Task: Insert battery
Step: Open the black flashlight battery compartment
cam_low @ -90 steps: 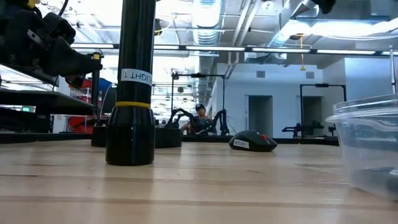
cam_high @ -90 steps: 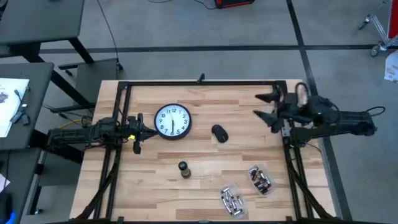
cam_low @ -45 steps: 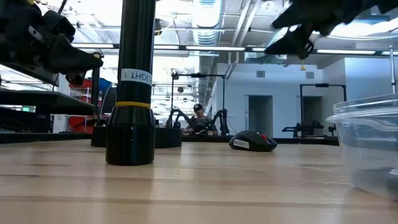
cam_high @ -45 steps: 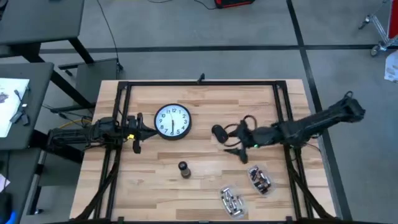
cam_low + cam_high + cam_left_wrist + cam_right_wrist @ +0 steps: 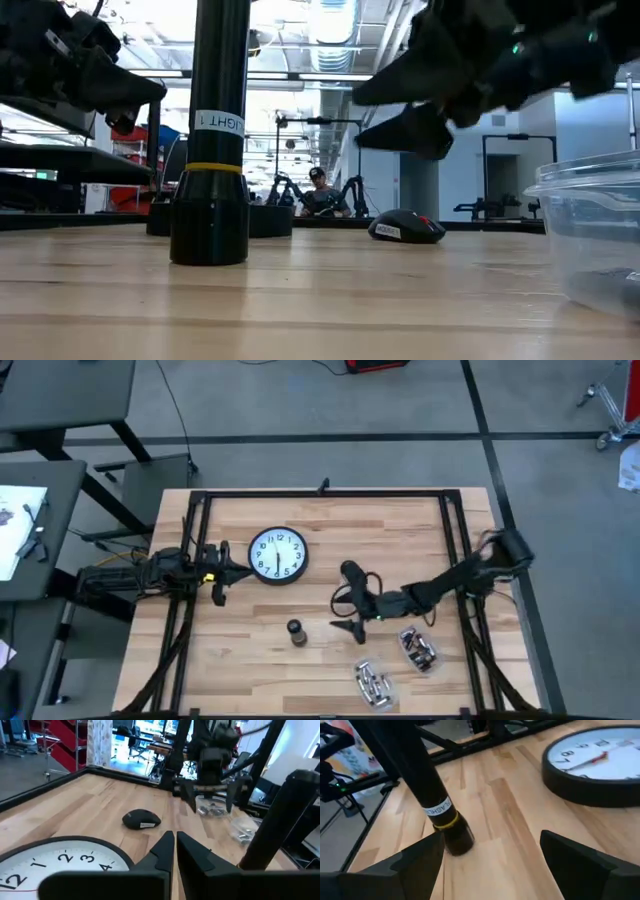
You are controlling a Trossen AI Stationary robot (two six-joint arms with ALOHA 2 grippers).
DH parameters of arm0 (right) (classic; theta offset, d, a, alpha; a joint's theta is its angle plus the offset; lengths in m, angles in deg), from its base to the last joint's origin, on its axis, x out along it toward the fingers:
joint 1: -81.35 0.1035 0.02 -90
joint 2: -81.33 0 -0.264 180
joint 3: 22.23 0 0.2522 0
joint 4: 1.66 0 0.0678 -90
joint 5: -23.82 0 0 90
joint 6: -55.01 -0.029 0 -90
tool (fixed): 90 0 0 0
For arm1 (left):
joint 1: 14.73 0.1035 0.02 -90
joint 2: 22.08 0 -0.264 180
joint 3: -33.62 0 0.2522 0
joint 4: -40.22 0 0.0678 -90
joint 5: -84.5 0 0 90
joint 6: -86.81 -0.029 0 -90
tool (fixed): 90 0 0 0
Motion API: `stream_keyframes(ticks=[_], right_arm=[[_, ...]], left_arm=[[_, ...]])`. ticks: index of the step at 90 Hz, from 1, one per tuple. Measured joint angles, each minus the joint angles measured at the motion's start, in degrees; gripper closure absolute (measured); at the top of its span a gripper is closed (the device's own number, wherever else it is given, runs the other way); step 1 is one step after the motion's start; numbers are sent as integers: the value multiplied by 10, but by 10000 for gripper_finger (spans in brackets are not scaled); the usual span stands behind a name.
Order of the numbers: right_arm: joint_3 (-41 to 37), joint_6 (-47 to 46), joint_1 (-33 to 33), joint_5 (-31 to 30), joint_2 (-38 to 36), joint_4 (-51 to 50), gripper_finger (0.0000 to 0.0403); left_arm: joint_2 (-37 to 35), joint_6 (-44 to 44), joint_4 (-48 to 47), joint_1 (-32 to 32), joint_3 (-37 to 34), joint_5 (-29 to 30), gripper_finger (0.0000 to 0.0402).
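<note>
Wooden tabletop point(image 5: 320, 520), black frame around it, workshop lights glowing beyond in the low view. Right arm is stretched low across the table from the right edge, its gripper point(image 5: 345, 610) splayed wide, fingers released and empty, hovering between the black mouse point(image 5: 352, 572) and the upright flashlight point(image 5: 294, 631). A second ago that arm was folded back by the right rail; half a second ago it was only beside the mouse, so it has swept further toward the flashlight. Batteries lie in a clear tub near the front edge, more sit in another clear tub point(image 5: 418, 647) beside it. Left gripper point(image 5: 224, 572) waits at the left, fingers pressed together, just beside the wall clock point(image 5: 277, 554), unmoved.
</note>
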State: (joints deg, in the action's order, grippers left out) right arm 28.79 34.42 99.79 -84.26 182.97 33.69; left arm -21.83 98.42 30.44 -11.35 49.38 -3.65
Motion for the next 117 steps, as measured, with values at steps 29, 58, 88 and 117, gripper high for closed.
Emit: stream_keyframes(ticks=[29, 58, 88, 117], right_arm=[[123, 71, 5, 61, 114, 30, 86], [181, 76, 6, 62, 121, -70, 86], [183, 44, 4, 61, 8, -250, 86], [183, 58, -16, 68, -119, -429, 86]], left_arm=[[0, 2, 0, 0, 1, 0, 402], [0, 2, -3, 0, 2, 0, 402], [0, 2, -2, 0, 2, 0, 402], [0, 2, -4, 0, 2, 0, 402]])
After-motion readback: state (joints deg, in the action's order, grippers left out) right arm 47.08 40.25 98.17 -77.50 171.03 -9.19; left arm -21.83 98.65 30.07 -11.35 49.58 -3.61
